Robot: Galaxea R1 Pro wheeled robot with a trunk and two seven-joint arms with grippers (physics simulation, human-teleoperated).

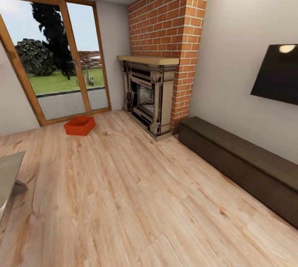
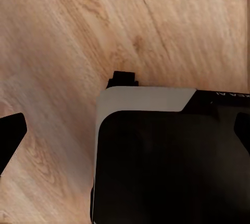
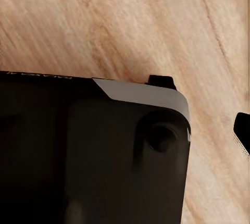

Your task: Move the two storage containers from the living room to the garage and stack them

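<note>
Wood floor nearest; both wrist views look down on it past the robot's dark base. Gripper states: cannot tell. Bench right. Farther, fireplace. One bin on floor by glass door.

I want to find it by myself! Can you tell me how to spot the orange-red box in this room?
Find the big glass door with the garden behind it, left of the brick fireplace. On the wood floor just in front of that door sits the storage container. It is the one bright orange-red thing here, low, open-topped and empty.
</note>
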